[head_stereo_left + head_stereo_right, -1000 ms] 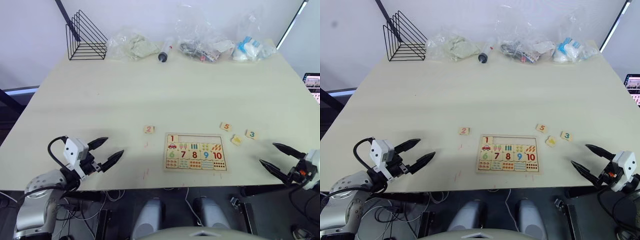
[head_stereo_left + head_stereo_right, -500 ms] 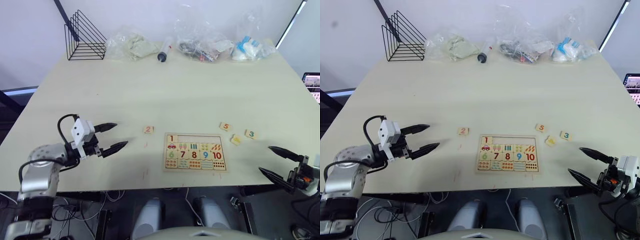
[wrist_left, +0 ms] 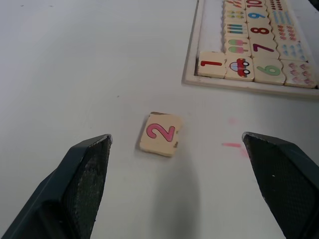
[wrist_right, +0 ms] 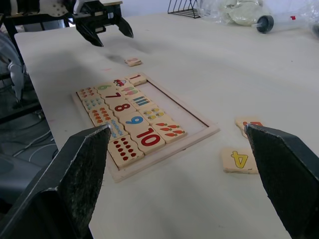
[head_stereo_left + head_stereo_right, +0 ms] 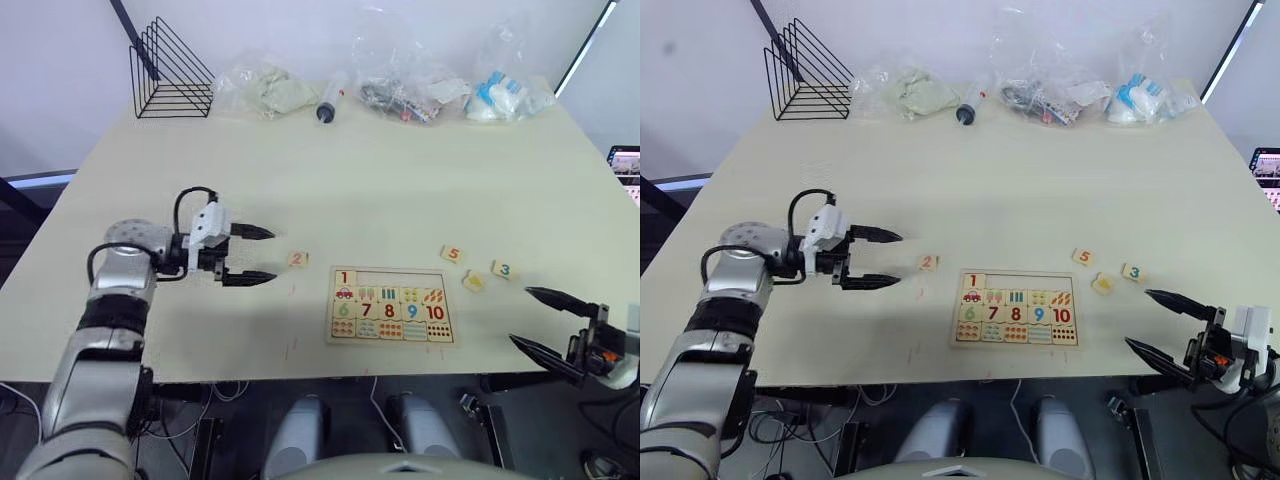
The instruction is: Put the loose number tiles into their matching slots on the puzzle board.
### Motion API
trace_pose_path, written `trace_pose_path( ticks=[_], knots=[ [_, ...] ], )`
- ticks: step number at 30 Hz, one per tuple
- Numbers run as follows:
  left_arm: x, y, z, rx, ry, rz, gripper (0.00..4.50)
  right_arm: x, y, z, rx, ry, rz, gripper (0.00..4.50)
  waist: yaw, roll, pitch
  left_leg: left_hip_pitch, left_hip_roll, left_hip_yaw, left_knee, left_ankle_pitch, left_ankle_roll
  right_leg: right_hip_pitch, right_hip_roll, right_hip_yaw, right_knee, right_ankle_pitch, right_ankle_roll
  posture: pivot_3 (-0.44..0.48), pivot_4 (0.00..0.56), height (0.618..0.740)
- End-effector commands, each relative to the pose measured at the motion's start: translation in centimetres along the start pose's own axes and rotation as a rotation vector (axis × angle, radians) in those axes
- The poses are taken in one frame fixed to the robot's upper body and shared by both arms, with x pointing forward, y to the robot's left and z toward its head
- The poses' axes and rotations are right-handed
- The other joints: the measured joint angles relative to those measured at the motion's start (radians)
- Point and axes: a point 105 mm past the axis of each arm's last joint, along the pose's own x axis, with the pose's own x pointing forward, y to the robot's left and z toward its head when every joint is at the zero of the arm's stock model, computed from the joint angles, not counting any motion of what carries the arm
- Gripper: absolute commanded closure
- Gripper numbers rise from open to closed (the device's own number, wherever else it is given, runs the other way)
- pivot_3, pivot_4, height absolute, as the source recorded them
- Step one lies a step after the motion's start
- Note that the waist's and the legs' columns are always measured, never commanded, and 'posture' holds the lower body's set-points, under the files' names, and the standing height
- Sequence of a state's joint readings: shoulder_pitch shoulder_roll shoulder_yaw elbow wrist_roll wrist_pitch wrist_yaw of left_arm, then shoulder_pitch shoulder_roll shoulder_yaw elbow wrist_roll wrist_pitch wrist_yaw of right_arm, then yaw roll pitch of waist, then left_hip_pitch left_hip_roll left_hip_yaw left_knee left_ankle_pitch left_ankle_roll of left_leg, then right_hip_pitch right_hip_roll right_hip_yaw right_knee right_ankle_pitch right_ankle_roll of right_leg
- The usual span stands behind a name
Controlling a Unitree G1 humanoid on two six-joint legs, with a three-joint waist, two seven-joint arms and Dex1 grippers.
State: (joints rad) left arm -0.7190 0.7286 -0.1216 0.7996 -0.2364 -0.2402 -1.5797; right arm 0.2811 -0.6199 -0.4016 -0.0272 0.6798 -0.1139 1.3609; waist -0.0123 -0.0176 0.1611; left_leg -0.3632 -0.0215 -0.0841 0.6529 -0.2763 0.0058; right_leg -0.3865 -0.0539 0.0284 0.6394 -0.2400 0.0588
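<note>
At the lower right of the head view, the right gripper (image 5: 545, 322) is hanging just inside the near edge of the worktop (image 5: 330, 170), its two black fingers spread wide apart and pointing toward the left of the frame, gripping nothing. The right forearm is lying low beyond that edge.

Left of centre, the left arm is reaching in from the lower left, elbow bent, forearm running level over the worktop. The left gripper (image 5: 257, 255) is pointing rightward with its fingers gaping open and empty, just short of the "2" tile (image 5: 298, 259). In the left wrist view that tile (image 3: 161, 134) is lying flat between the lines of the two fingers (image 3: 87, 172) but ahead of them, touching neither.

The puzzle board (image 5: 391, 304) is sitting near the front edge, right of centre. The "1" tile (image 5: 345, 277) is sitting in the leftmost slot of the top row; the remaining slots (image 5: 400, 279) are lying bare. Below them, rows of picture tiles and digits 6 to 10 are filling the board.

Right of the board, the "4" tile (image 4: 239, 160) is resting just beside its corner, with the "5" tile (image 5: 452, 254) and "3" tile (image 5: 503, 268) near it.

Along the far edge, a black wire rack (image 5: 170, 75), a syringe (image 5: 329, 102) and several plastic bags (image 5: 405, 85) are lying.
</note>
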Motion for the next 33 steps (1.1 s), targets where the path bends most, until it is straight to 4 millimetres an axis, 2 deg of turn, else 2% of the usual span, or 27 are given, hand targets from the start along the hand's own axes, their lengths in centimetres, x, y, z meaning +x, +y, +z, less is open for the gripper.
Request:
trace_pose_path(
  ticks=[1, 9, 16, 33],
  knots=[
    [0.6, 0.4, 0.4, 0.045, 0.037, -0.064, 0.05, 0.0, 0.1, 0.9, -0.042, -0.017, -0.006, 0.00, 0.000, 0.000, 0.000, 0.000, 0.000, 0.000, 0.000, 0.000, 0.000, 0.000, 0.000, 0.000, 0.000, 0.000, 0.000, 0.000, 0.150, 0.740],
    [3.0, 1.0, 0.1, 0.058, 0.122, -0.154, 0.05, -0.2, 0.3, 1.2, -0.056, -0.014, -0.019, 0.00, -0.001, -0.001, 0.001, 0.000, -0.001, -0.001, 0.000, 0.000, 0.000, 0.000, 0.000, 0.000, 0.001, 0.000, 0.000, 0.000, 0.150, 0.740],
    [4.2, 1.1, -0.1, 0.046, 0.164, -0.191, 0.05, -0.3, 0.4, 1.4, -0.063, -0.012, -0.025, 0.00, -0.001, -0.002, 0.001, -0.001, -0.001, -0.001, 0.001, 0.000, 0.000, 0.000, 0.000, -0.001, 0.001, 0.000, 0.001, 0.000, 0.150, 0.740],
    [2.8, 0.8, -1.6, 0.023, 0.230, -0.182, 0.05, -0.2, 0.2, 1.5, -0.072, -0.005, -0.030, 0.00, -0.004, -0.002, 0.001, 0.001, -0.001, -0.001, 0.001, 0.000, 0.000, 0.000, 0.000, 0.000, 0.002, -0.001, 0.001, 0.000, 0.150, 0.740]
  ],
)
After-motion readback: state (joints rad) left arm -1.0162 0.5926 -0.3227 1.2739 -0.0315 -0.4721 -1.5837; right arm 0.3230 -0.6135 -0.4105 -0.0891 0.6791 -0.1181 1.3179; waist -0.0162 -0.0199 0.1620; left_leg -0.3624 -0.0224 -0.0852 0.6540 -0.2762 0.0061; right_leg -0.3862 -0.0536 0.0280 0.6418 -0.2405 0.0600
